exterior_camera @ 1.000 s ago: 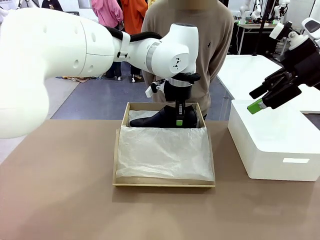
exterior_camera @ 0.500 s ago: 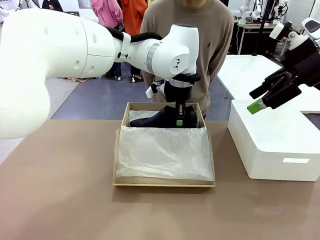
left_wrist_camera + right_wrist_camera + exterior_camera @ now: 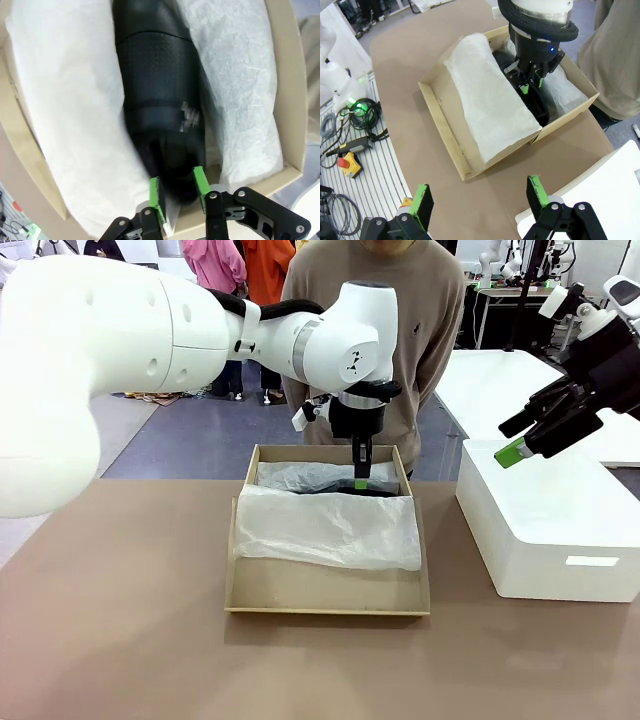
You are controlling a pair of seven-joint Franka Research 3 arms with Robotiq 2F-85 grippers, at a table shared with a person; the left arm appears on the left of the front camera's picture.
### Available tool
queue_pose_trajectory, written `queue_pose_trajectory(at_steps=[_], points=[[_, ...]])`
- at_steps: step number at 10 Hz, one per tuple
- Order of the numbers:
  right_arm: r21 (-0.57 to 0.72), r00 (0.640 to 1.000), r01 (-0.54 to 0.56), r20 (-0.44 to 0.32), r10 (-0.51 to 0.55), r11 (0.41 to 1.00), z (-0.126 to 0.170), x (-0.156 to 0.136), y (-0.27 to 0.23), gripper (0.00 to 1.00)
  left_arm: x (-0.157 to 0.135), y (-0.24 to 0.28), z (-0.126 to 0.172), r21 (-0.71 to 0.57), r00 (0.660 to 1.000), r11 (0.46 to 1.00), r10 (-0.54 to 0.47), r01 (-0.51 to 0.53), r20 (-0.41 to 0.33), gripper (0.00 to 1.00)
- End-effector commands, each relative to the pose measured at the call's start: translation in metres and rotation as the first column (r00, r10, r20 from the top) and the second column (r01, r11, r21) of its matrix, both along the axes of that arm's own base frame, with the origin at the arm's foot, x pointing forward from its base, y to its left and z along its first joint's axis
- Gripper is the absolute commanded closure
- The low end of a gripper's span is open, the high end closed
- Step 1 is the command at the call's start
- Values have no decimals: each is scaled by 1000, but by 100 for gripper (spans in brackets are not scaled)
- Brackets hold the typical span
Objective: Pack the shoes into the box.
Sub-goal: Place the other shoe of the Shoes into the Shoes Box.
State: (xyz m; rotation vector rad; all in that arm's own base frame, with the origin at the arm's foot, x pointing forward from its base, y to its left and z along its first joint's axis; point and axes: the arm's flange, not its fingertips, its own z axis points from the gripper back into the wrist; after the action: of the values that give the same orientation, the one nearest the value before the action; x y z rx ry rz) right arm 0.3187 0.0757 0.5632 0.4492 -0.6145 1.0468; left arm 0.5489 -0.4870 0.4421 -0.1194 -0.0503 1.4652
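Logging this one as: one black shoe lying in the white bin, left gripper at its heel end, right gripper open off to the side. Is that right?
Not quite. The shoe lies in the tan cardboard box, on white tissue paper, not in the white bin; the front view shows this. The rest stands: the left gripper is at its heel end, and the right gripper is open off to the side.

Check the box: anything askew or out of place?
The tissue is heaped across the middle of the box, leaving its near floor bare cardboard. The shoe lies at the far end, between tissue folds. No damage shows.
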Motion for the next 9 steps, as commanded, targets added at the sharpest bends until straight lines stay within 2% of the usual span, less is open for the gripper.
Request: queue_pose_trajectory(at_steps=[1,5,6,7,9], points=[[27,1000,-17,6,17,999,1,1,2,0,0,0,26,15,999,999,41,-41,8,0],[27,1000,-17,6,17,999,1,1,2,0,-7,11,69,3,999,999,47,-47,-6,0],[27,1000,-17,6,17,999,1,1,2,0,-3,19,72,-45,997,999,-10,6,-77,0],[27,1000,-17,6,17,999,1,1,2,0,-7,10,61,-11,1000,1000,12,-11,23,0],[27,1000,-17,6,17,999,1,1,2,0,-7,10,61,-11,1000,1000,12,-11,23,0]])
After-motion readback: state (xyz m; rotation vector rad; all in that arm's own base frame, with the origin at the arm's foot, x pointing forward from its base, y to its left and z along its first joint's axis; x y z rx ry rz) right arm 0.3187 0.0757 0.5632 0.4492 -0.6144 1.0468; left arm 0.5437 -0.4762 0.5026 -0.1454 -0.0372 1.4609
